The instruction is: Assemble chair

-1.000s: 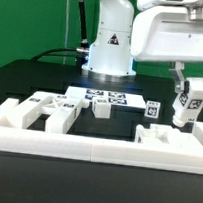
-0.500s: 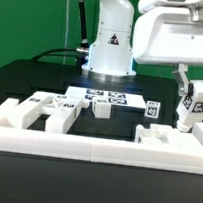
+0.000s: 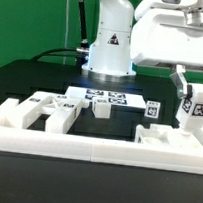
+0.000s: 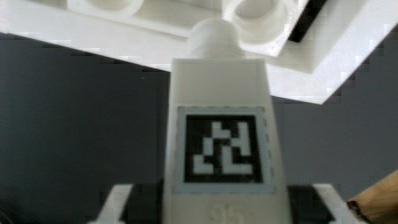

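Observation:
My gripper (image 3: 195, 99) is at the exterior view's right, shut on a white tagged chair leg (image 3: 196, 107) held upright above a white notched chair piece (image 3: 171, 138). In the wrist view the leg (image 4: 222, 120) fills the middle, its black-and-white tag facing the camera, its tip pointing at a white part with round holes (image 4: 249, 25) below. The gripper fingers (image 4: 125, 205) clamp the leg on both sides. More white chair pieces (image 3: 51, 109) lie at the exterior view's left, and a small tagged block (image 3: 103, 109) sits in the middle.
The marker board (image 3: 107, 95) lies flat in front of the robot base (image 3: 109, 50). A long low white barrier wall (image 3: 85, 143) runs along the front edge. Another tagged piece (image 3: 152, 109) stands right of the middle.
The gripper with the leg has shifted slightly toward the exterior view's right. The other parts have not moved.

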{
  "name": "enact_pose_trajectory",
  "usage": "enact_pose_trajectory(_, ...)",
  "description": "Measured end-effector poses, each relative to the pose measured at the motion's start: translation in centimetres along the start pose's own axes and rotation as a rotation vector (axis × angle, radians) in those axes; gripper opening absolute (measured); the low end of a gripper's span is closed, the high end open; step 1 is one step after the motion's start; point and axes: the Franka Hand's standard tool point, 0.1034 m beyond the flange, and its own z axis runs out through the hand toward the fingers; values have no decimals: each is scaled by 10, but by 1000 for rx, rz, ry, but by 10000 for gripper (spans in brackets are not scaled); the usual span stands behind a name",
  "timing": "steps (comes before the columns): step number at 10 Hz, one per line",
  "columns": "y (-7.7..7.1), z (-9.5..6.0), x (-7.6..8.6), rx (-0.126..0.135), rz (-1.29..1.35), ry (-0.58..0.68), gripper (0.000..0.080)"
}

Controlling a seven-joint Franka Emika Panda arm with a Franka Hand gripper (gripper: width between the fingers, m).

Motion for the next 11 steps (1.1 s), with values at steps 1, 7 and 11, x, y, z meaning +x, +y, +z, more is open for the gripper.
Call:
enact_pose_trajectory(1,-4,1,0,3,-4,-1,291)
enact_pose_trajectory(7,-16,11,-1,15,-16,-8,291)
enact_pose_trajectory(11,-21,16,-8,20,-21,-20,291)
